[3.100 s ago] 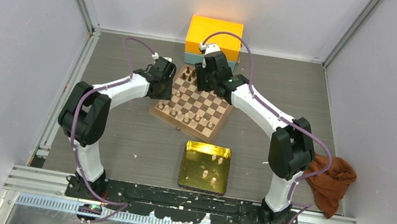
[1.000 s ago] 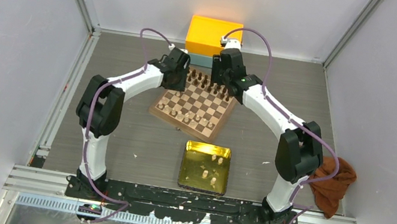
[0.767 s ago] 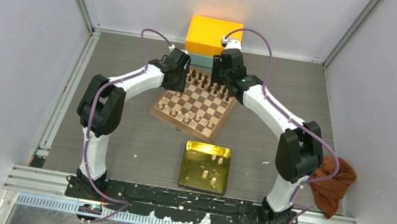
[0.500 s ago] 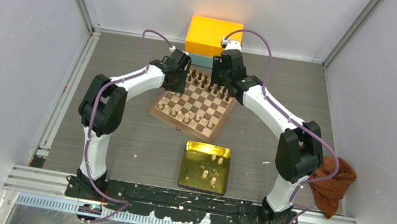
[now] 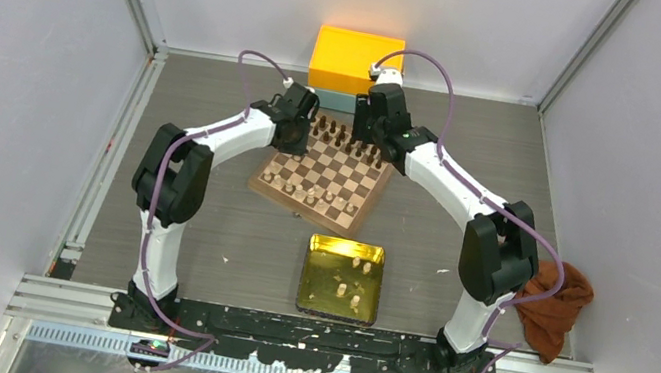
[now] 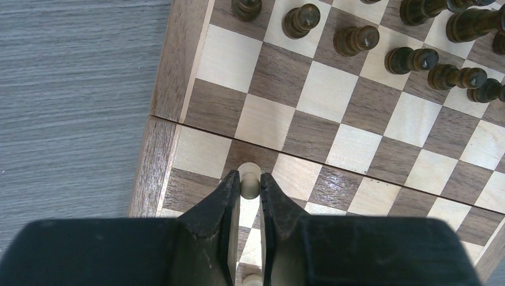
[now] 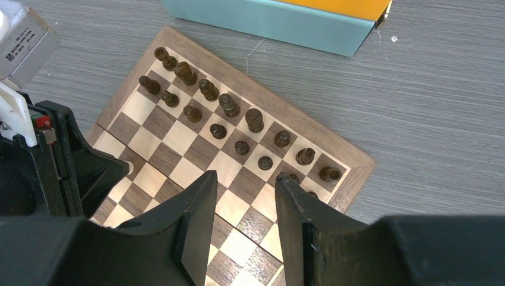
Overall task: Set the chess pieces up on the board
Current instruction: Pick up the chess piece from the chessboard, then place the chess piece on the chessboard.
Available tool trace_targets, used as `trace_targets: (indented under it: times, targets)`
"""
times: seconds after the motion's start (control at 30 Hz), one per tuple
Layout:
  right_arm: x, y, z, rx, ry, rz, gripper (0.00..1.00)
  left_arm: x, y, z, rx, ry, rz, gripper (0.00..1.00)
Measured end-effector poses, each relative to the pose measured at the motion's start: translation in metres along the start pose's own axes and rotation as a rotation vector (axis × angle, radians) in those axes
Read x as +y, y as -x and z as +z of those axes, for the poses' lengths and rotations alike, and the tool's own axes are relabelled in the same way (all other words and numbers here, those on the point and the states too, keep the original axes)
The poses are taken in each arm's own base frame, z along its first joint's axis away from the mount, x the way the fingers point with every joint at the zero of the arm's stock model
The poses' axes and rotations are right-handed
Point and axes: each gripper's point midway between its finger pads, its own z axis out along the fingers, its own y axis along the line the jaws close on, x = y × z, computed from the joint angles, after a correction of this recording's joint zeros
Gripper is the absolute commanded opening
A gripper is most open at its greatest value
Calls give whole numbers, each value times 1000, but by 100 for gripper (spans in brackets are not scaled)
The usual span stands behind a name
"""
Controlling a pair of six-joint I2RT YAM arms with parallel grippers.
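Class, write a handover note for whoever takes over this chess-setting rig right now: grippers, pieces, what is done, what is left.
Left gripper: jaws closed on a pale piece over a square near the board's left border.
Right gripper: jaws open, empty, above the board.
Done: dark pieces stand on the far two rows; several pale pieces on the near rows.
Left: set this piece down, then move the four loose pieces from the gold tray.
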Motion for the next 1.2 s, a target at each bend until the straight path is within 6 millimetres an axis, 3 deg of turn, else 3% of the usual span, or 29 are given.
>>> trace_targets:
  times: [0.5, 0.7, 0.97, 1.2]
  targets:
    - [-1, -1, 1, 4, -1, 8, 46, 3, 0, -1, -1, 17, 4, 8]
    - [0, -2, 1, 6, 6, 18, 46, 7, -1, -13, -5, 23, 5, 8]
    - [1, -8, 1, 20, 10, 20, 46, 16, -14, -28, 1, 32, 7, 8]
    - [1, -9, 1, 22, 10, 23, 46, 20, -32, -27, 35, 43, 14, 8]
